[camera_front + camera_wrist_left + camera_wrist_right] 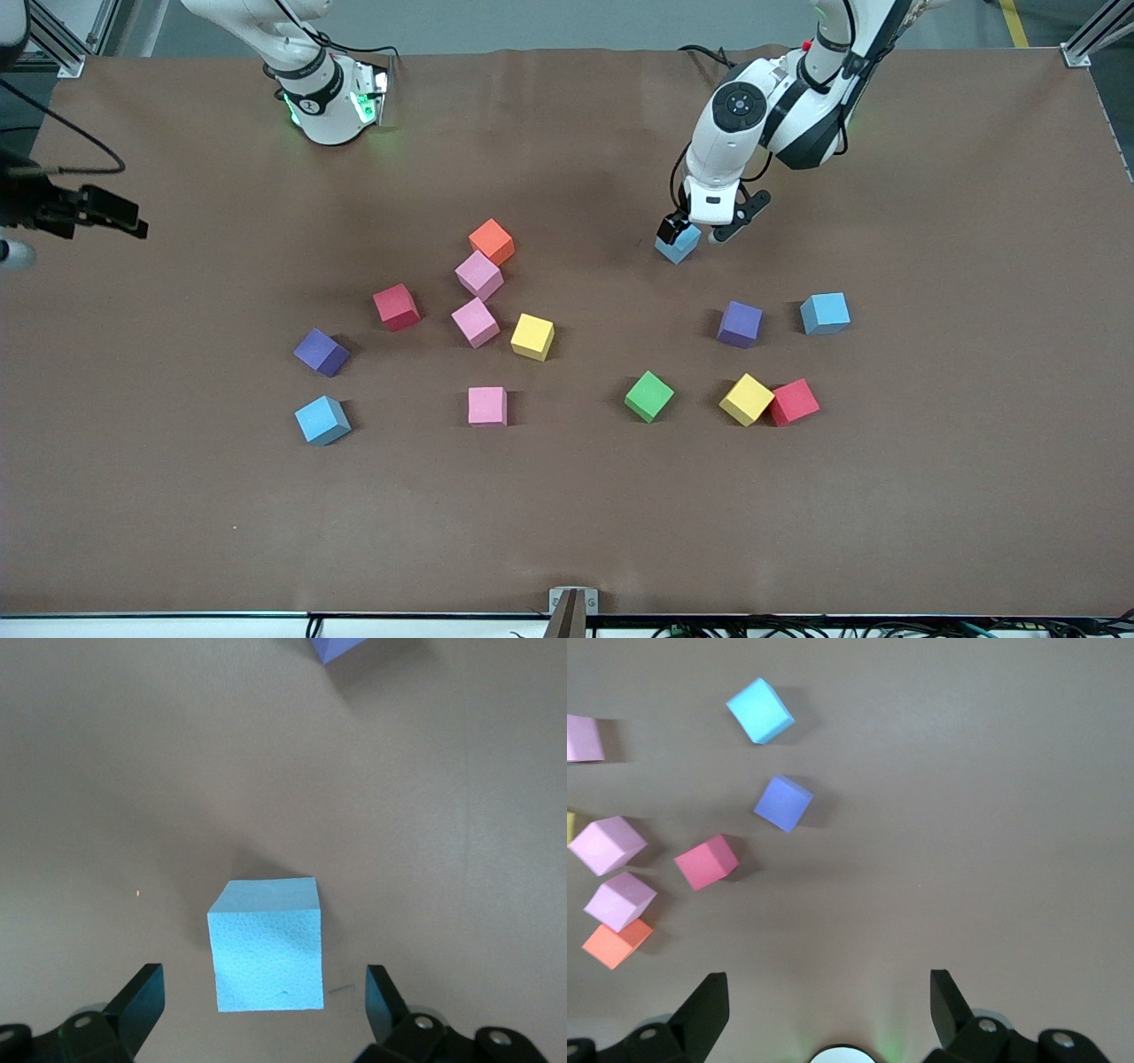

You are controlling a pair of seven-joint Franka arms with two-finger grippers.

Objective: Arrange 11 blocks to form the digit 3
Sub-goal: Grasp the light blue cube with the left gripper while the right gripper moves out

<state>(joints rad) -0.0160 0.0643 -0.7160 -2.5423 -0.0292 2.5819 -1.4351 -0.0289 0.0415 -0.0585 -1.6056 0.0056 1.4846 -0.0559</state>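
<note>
A brown worktop (567, 496) carried scattered blocks (478, 321); left hand (264, 997) gaped above a light blue block (266, 948), right hand (828, 1005) spread, waiting.

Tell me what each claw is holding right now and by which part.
Nothing is held. The left claw stands open above a light blue block, not gripping it. The right claw is open above bare table.

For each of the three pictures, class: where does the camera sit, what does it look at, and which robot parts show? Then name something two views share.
Front view: high, across the table, facing both arms; scattered cubes, both arms show.
Left wrist view: on the left arm, looking down at a light blue cube below the open left gripper.
Right wrist view: on the right arm, looking down past the open right gripper at several cubes.
Shared: that light blue cube also shows in the front view.
</note>
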